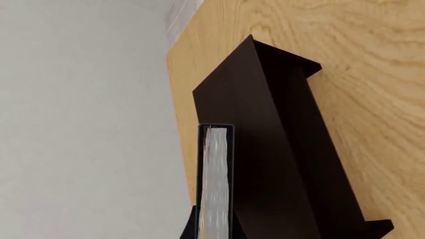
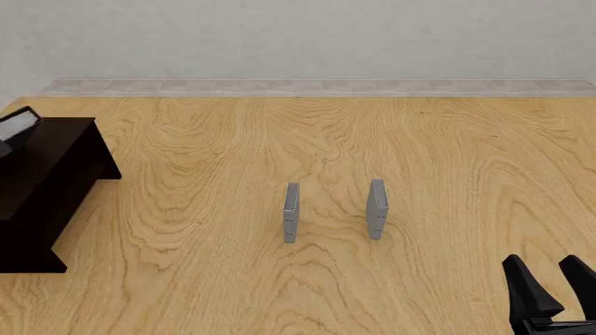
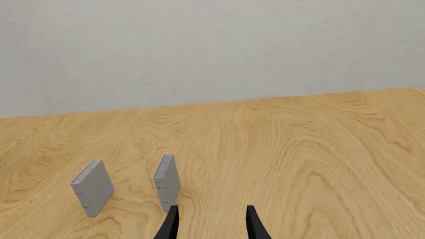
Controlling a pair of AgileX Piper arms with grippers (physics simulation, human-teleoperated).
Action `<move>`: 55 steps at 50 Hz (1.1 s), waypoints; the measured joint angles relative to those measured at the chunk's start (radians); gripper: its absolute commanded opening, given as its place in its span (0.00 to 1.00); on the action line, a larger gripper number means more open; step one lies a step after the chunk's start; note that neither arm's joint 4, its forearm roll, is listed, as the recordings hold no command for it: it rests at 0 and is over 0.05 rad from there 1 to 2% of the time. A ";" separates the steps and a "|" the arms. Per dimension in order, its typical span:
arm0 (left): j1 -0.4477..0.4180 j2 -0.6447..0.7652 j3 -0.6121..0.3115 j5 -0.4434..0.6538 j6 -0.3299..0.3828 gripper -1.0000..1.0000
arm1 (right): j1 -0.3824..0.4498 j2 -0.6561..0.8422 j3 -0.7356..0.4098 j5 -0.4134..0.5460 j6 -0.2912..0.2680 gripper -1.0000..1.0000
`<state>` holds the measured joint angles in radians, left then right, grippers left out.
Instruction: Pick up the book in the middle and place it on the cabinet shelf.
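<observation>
- The book, black-covered with a white page edge, fills the lower middle of the left wrist view, seen edge-on and running out of the picture at the bottom.
- Dark shapes at either side of the book's lower end seem to be the left hand's fingers, pressed against both covers, so the left hand appears closed on the book; only these small tips are visible.
- In that same view the cabinet shelf lies beyond the book, very dark brown, standing on the wooden surface.
- In the front view the cabinet shelf stands at the left edge of the surface, and the book shows only as a small pale and black piece over the cabinet's flat top at the picture's border.
- I cannot tell whether the book touches the top or is just above it.
- Two thin grey plates stand upright near the middle of the surface, apart from each other: the left plate and the right plate.
- The right hand is low at the near right corner, well apart from the plates.
- Its two black fingers are spread with a clear gap, and nothing is between them.
- A pale grey wall rises behind the far edge.
</observation>
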<state>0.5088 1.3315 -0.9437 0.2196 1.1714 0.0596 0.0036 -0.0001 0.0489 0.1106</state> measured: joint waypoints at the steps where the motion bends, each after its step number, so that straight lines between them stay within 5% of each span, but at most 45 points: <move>1: -0.001 -0.001 0.001 0.000 -0.001 1.00 | 0.000 0.000 0.000 0.000 0.000 1.00; 32: -0.085 -0.053 0.033 0.082 -0.006 1.00 | -0.002 0.000 0.000 -0.005 -0.002 1.00; 55: -0.171 -0.128 0.047 0.147 -0.086 1.00 | -0.001 0.000 0.000 -0.008 -0.003 1.00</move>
<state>0.3383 1.2032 -0.8966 0.3670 1.0850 0.0583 0.0035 -0.0003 0.0406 0.1075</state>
